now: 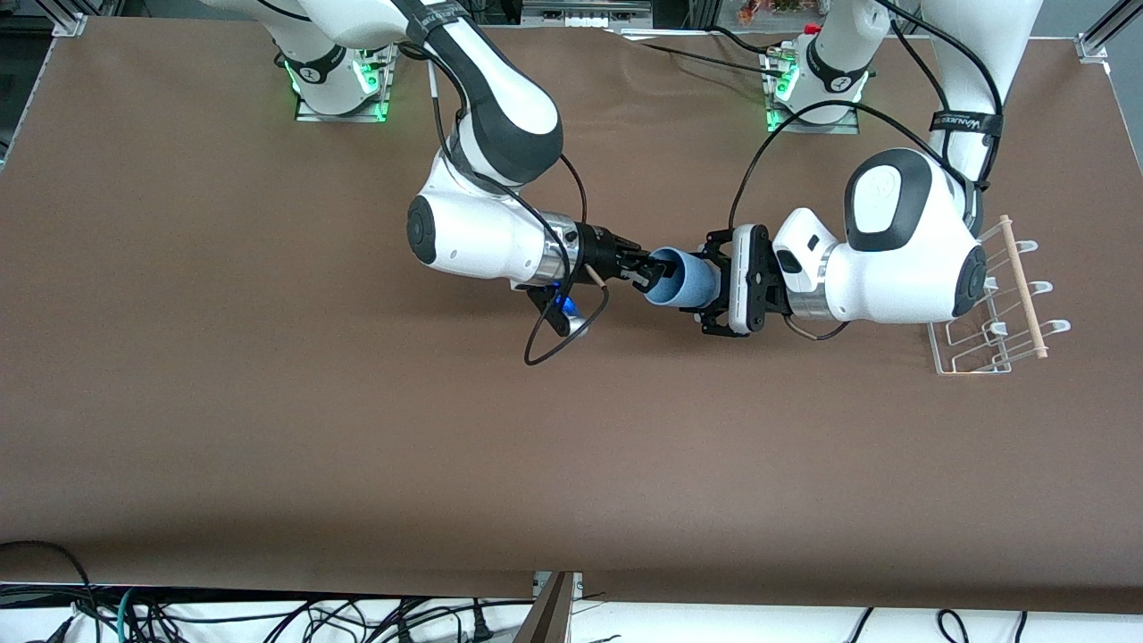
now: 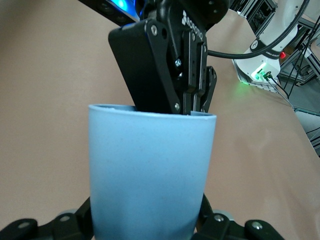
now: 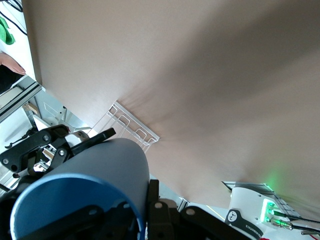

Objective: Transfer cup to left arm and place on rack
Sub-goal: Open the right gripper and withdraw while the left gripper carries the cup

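Observation:
The light-blue cup (image 1: 683,279) lies sideways in the air over the middle of the table, held between both grippers. My right gripper (image 1: 645,271) is shut on its rim, one finger inside and one outside; the right wrist view shows the cup (image 3: 100,165) at this gripper (image 3: 140,215). My left gripper (image 1: 701,286) is closed round the cup's base end. In the left wrist view the cup (image 2: 150,170) fills the space between the left gripper's (image 2: 147,225) fingers, with the right gripper (image 2: 160,65) at its rim. The rack (image 1: 1000,304) stands at the left arm's end of the table, partly hidden by the left arm's elbow.
The rack's pale wooden dowel (image 1: 1022,286) runs along its outer side. The rack also shows in the right wrist view (image 3: 130,125). The brown table (image 1: 357,446) spreads around both arms. A black cable loop (image 1: 558,335) hangs under the right wrist.

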